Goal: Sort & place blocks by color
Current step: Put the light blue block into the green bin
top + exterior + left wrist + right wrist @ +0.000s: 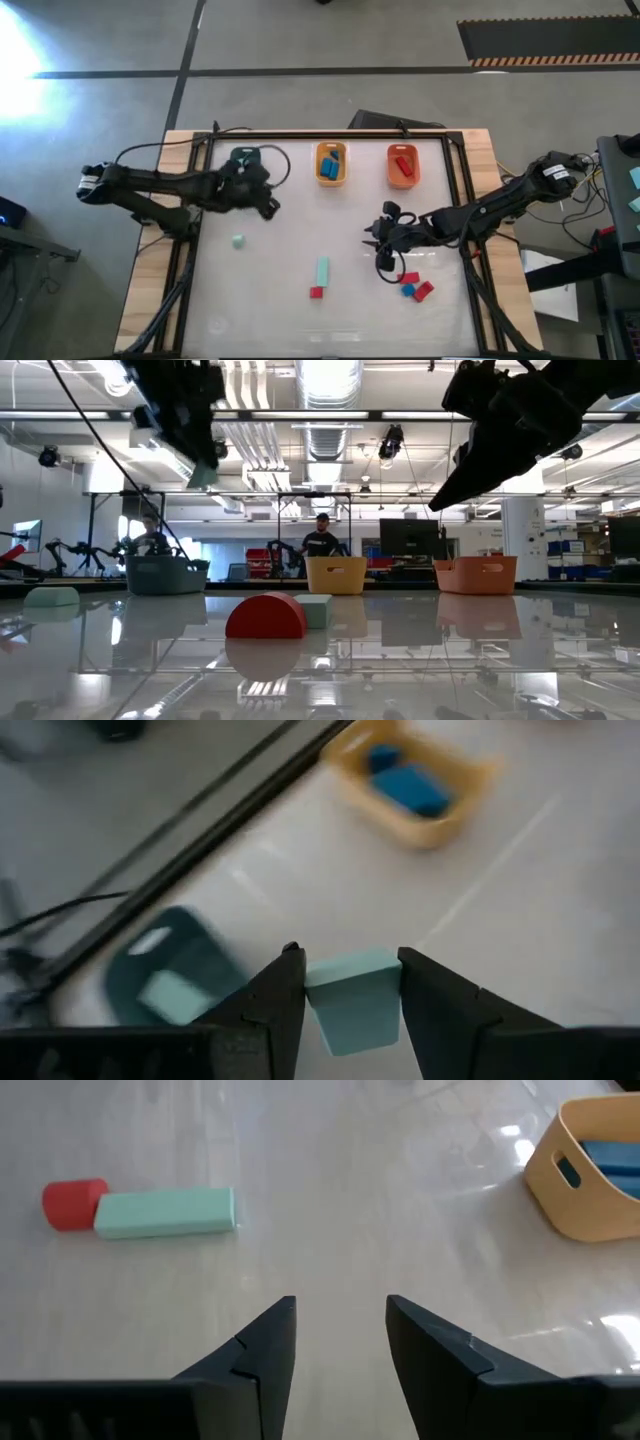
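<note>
My left gripper [269, 207] hangs above the table near the dark teal tray [245, 160], shut on a pale mint block [352, 1005]. The low view shows that block [203, 477] high above the tabletop. The teal tray [170, 982] holds another mint block. My right gripper [340, 1315] stands open over bare table with nothing between its fingers, near a mint bar [165, 1212] and a red block [72, 1204]. A mint cube [238, 241] and a few red and blue blocks [416, 288] lie flat on the table. My left gripper pinches the mint block by two opposite sides [314, 985] between its two fingers. The fingers slant down, coming from the table's left. The block is lifted clear of the table, and part of it sticks out past the fingertips.
The yellow-orange tray [331, 163] holds blue blocks and the orange-red tray [402, 165] holds red ones, both at the far edge. A black frame [455, 180] borders the white surface. People and equipment stand in the room beyond the table.
</note>
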